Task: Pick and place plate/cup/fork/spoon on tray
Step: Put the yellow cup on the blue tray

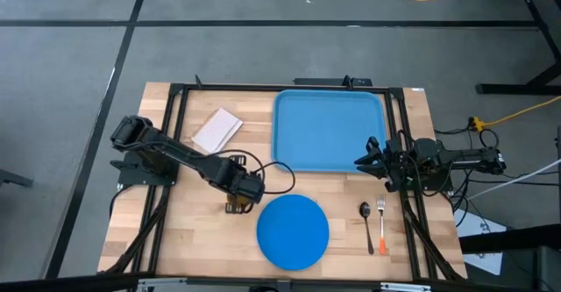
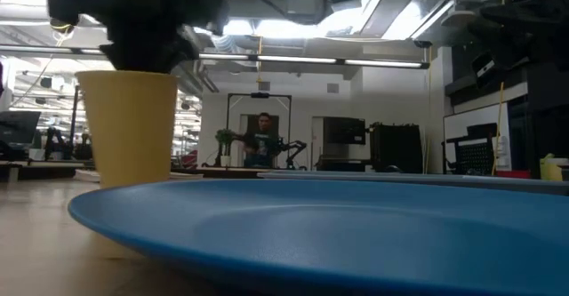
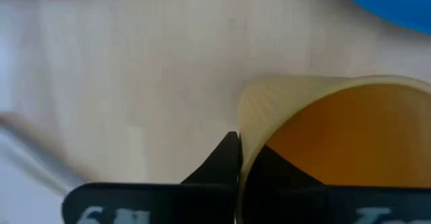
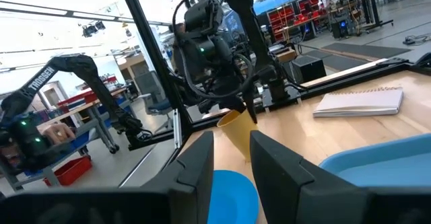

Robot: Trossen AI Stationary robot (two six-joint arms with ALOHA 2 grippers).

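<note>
4 task items sit off the tray (image 1: 329, 130), which lies at the far edge of the tabletop (image 1: 193, 231), right of centre. The left end effector (image 1: 237, 200) is over the cup (image 2: 130, 127), near the middle of the tabletop, just left of the plate (image 1: 293, 231). 1 finger (image 3: 222, 163) is outside the cup wall and the other seems to reach inside, so the end effector looks clamped on the rim, though how firmly cannot be told. A grip on 1 thin wall could let the cup swing or slip during a lift, and it could knock the plate just beside it. The spoon (image 1: 365, 217) and fork (image 1: 381, 224) lie side by side toward the near right corner. The right end effector (image 1: 372, 162), fingers apart, waits by the right edge beside the tray; a crossing move could clash there.
</note>
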